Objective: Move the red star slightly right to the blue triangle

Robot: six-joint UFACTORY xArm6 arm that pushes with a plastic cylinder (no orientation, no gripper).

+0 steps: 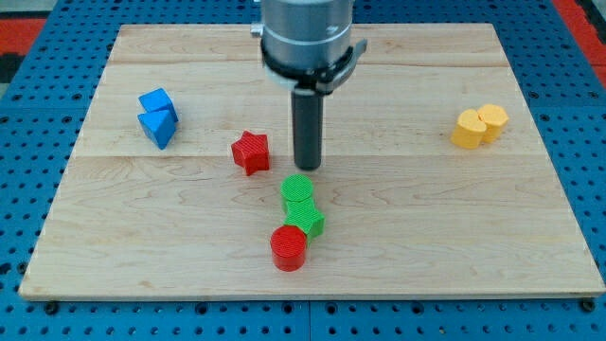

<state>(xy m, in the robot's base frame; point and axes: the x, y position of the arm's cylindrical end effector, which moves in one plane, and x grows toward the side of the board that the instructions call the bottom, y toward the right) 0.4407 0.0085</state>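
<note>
The red star [250,152] lies on the wooden board left of centre. The blue triangle [158,127] sits at the view's left, touching a blue cube [156,100] just above it. My tip [308,167] stands a short way to the right of the red star, apart from it, and just above the green blocks. The star is well to the right of the blue triangle.
A green cylinder [297,188], a green star [306,219] and a red cylinder [289,247] form a cluster below my tip. Two yellow blocks [478,125] lie together at the view's right. The board's edge [312,296] runs along the view's bottom.
</note>
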